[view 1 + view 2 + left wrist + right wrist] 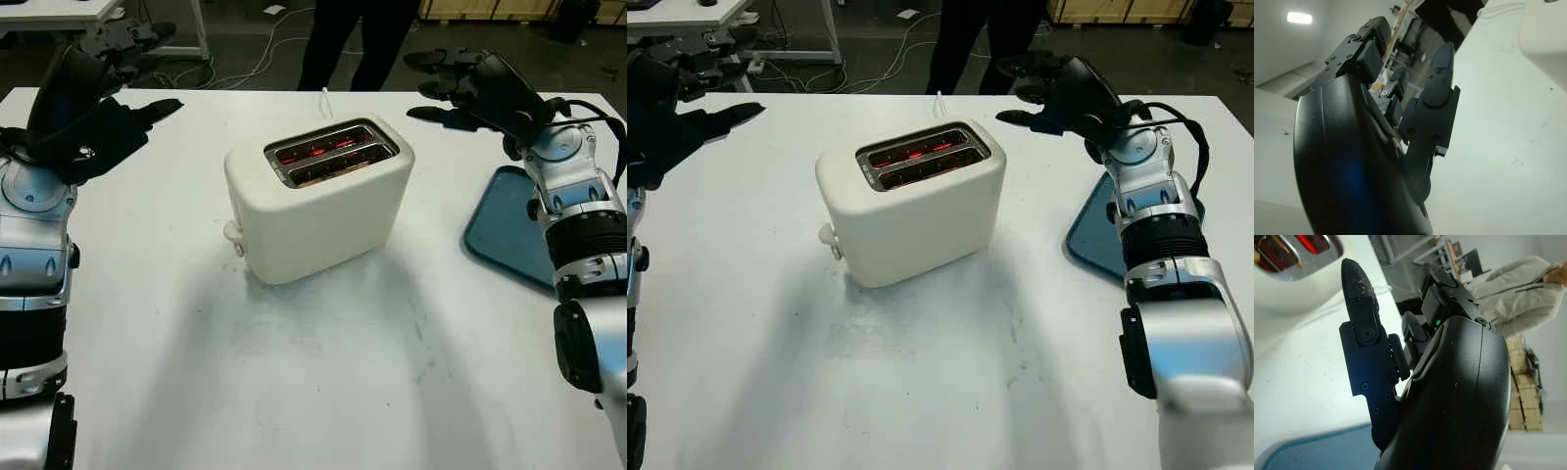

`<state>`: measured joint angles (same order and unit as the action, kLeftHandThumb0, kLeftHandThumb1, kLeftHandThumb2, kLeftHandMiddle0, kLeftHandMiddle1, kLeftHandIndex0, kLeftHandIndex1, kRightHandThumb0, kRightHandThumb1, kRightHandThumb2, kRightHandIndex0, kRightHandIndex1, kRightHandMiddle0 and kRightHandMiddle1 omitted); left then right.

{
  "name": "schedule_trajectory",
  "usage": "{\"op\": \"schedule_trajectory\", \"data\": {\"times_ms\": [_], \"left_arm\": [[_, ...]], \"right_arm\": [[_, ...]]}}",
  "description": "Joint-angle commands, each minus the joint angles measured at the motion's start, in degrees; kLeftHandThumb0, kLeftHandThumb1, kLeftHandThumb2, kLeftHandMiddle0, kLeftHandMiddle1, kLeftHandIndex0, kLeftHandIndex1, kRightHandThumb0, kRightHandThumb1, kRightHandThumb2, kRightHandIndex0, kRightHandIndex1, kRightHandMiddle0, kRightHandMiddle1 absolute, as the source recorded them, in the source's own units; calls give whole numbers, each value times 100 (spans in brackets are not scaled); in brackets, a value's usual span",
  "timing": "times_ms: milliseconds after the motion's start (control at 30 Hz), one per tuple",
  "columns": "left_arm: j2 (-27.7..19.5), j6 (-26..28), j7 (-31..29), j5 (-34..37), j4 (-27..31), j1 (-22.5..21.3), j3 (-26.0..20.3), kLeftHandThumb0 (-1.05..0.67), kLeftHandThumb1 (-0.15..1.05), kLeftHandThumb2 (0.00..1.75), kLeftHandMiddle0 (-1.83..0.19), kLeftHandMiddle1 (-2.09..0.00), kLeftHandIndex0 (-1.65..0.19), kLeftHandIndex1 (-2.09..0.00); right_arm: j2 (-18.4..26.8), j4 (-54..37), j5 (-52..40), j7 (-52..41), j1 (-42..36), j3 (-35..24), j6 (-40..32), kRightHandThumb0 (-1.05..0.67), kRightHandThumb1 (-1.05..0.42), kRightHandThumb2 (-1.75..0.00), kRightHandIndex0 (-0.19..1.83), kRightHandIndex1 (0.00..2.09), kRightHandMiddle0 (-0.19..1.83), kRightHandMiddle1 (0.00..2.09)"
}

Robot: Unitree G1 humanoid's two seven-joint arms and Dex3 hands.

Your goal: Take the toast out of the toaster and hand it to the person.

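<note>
The toast point(315, 152) sits low inside the two slots of the cream toaster point(318, 201), showing as dark slices lit by a red glow, with nothing raised above the slot rims. The toaster stands near the middle of the white worktop point(323, 382), turned at an angle, its small lever knob at its 8 o'clock corner and a thin white cord leaving at its 12 o'clock side. At 3 o'clock from the toaster, near the worktop's edge, lies a blue tray point(505, 230), partly covered by the right arm. The right robot hand point(1043, 93) hovers above the worktop at about 1 o'clock from the toaster, open and holding nothing, its dark fingers point(1359, 293) pointing toward the toaster and flecked with crumbs. The left robot hand point(122, 73) is up at about 10 o'clock from the toaster, over the far left corner of the worktop, open too and well apart from the toaster. Beyond the far edge of the worktop, at 12 o'clock, a person point(353, 39) in dark trousers stands; the right wrist view shows a light jacket
</note>
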<state>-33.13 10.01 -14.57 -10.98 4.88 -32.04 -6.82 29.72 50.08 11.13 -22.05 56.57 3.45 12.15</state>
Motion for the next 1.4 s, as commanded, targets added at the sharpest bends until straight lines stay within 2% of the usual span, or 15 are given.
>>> {"op": "schedule_trajectory", "data": {"times_ms": [0, 200, 333, 533, 667, 833, 1367], "left_arm": [[57, 8, -19, 58, 81, 94, 24, -29, 92, 5, -47, -27, -47, -13], [137, 63, -77, 165, 139, 131, 18, -25, 92, 9, -42, -31, -45, -12], [143, 174, -87, 189, 176, 150, 24, -26, 92, 9, -39, -34, -44, -13], [108, 45, -51, 133, 155, 180, 29, -27, 92, 9, -37, -43, -45, -14], [114, 56, -67, 144, 151, 159, 39, -25, 92, 10, -22, -71, -43, -18], [104, 58, -62, 118, 139, 141, 62, -25, 92, 8, -16, -82, -42, -20], [70, 103, -102, 123, 161, 150, 34, -28, 92, 6, -13, -90, -42, -23]], "right_arm": [[93, 62, 60, 46, 94, 28, 184, -66, -92, -10, 54, 2, 51, 1], [86, 18, -55, 17, 34, -54, 216, -68, -92, -9, 56, 2, 52, 1], [32, -40, -219, -98, -18, -154, 184, -62, -92, -8, 54, 1, 50, 0], [44, -143, -172, -39, -63, -119, 165, -62, -92, -8, 54, 1, 51, 0], [76, -236, -111, 35, -95, -104, 155, -66, -92, -9, 56, 2, 53, 1], [71, -367, -172, -7, -148, -143, 90, -64, -92, -9, 57, 1, 53, 1], [48, -346, -227, -26, -150, -197, 125, -63, -92, -9, 55, 0, 52, 0]]}}
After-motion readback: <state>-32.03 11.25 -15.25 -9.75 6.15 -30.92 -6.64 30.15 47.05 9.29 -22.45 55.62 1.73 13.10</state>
